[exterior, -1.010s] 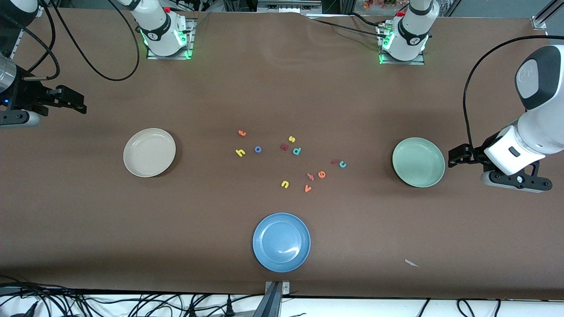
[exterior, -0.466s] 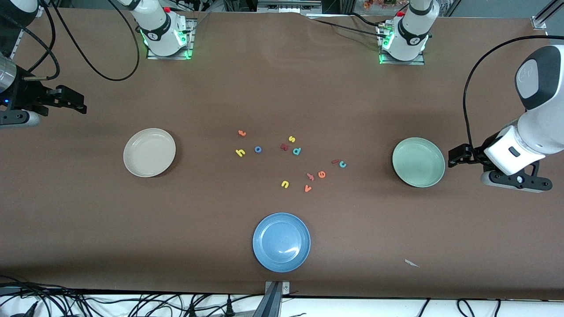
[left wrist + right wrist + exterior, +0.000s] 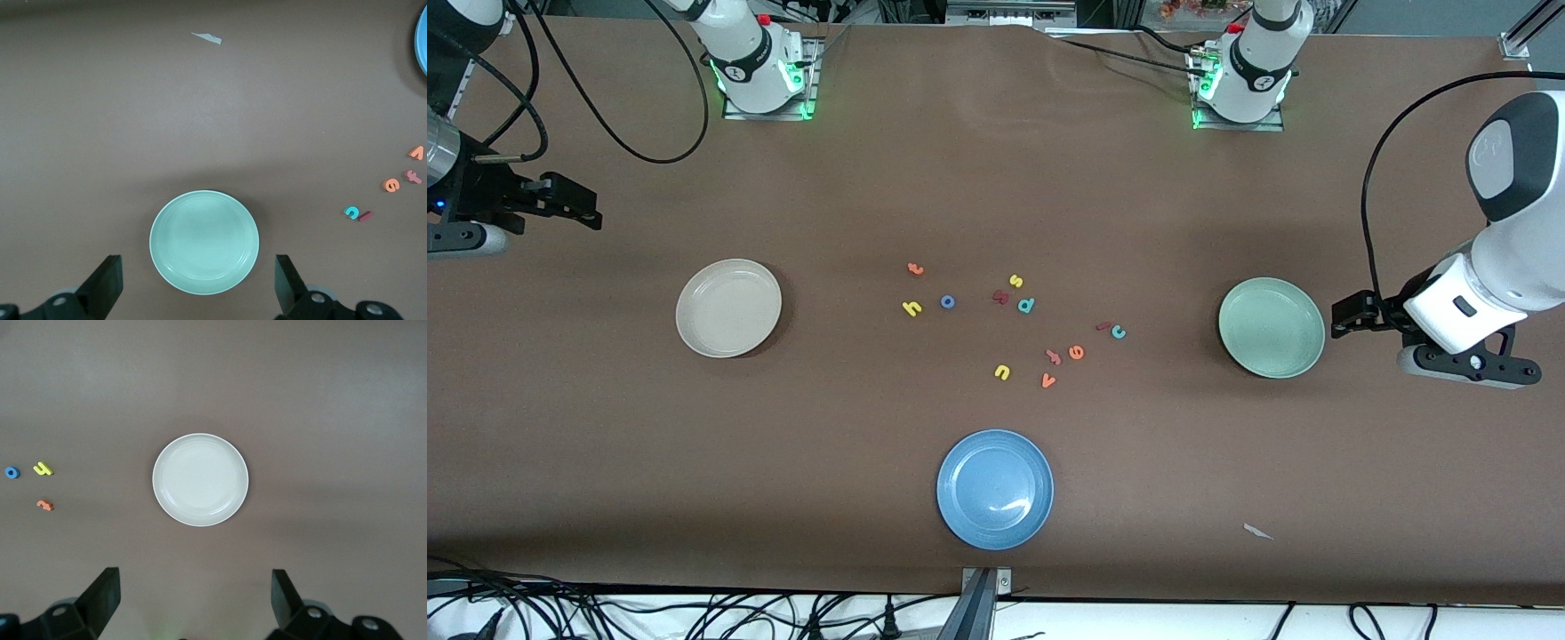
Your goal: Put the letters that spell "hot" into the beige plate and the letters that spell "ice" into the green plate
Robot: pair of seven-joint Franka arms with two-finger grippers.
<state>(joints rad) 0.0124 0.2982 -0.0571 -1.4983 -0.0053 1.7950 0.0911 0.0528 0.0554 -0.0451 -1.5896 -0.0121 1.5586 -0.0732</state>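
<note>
The yellow h [image 3: 911, 308], blue o [image 3: 947, 302] and orange t [image 3: 914, 268] lie together mid-table, on the side toward the empty beige plate [image 3: 728, 308]. Closer to the empty green plate [image 3: 1271, 327] lie the dark red i [image 3: 1104, 326], teal c [image 3: 1119, 332] and orange e [image 3: 1076, 353]. My left gripper [image 3: 1352, 316] hangs open over the table at the left arm's end, just outside the green plate [image 3: 204, 242]. My right gripper [image 3: 569, 203] hangs open over the right arm's end; its wrist view shows the beige plate [image 3: 200, 480].
Other letters lie among them: yellow s [image 3: 1016, 281], dark red k [image 3: 1000, 297], teal p [image 3: 1026, 305], yellow u [image 3: 1001, 372], orange v [image 3: 1048, 380] and a salmon one [image 3: 1053, 357]. A blue plate [image 3: 995, 489] sits nearest the front camera. A white scrap [image 3: 1258, 532] lies near the front edge.
</note>
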